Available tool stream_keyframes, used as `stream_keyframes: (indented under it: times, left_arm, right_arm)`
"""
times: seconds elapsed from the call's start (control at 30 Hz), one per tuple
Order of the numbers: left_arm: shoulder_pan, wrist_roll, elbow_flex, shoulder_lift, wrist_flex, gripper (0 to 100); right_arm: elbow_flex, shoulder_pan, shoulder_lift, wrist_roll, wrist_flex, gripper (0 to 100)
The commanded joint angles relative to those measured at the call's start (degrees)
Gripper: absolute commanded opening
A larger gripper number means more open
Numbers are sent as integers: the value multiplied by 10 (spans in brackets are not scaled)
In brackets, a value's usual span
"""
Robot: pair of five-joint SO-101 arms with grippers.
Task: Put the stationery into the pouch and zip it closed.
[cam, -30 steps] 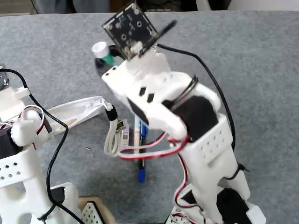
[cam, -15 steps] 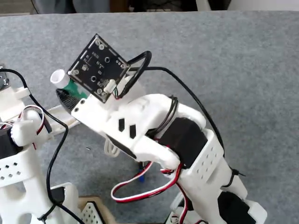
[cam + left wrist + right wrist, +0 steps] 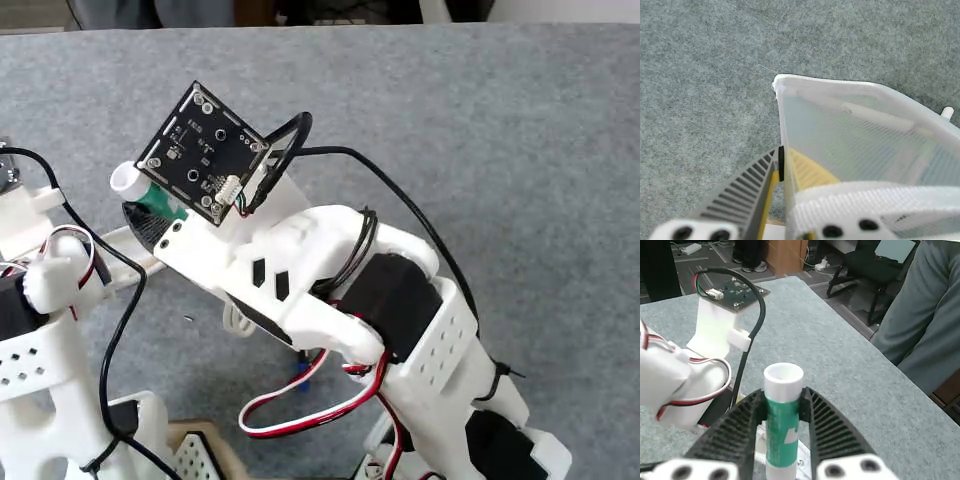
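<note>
A glue stick (image 3: pixel 781 425) with a green body and a white cap stands upright between the fingers of my right gripper (image 3: pixel 782 400), which is shut on it. From above, the glue stick (image 3: pixel 150 192) and the right gripper (image 3: pixel 146 212) hang over the white mesh pouch (image 3: pixel 120 240) near the left arm. My left gripper (image 3: pixel 787 161) is shut on the pouch (image 3: pixel 855 140) at its zipper edge, with the fabric pinched between the fingers. Pale shapes show through the mesh. A blue pen (image 3: pixel 304 372) lies under the right arm, mostly hidden.
A white cable (image 3: pixel 234 320) lies coiled beside the pen. The left arm's body (image 3: pixel 45 300) stands at the left edge. Grey felt (image 3: pixel 500 130) covers the table, with open room to the right and back. A cardboard piece (image 3: pixel 200 445) lies at the front.
The right arm has swung left with the glue stick, from the back middle of the table to above the pouch. The left arm has kept still.
</note>
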Motion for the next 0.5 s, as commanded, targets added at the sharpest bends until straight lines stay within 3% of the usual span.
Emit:
stream_keyframes:
  times: [0.0,0.47]
  left_arm:
    - [-3,4,3,18,-10,29]
    - [-6,4,3,-7,-10,29]
  right_arm:
    - [14,-7,-14,-4,-48,12]
    - [120,-7,-17,-4,-144,12]
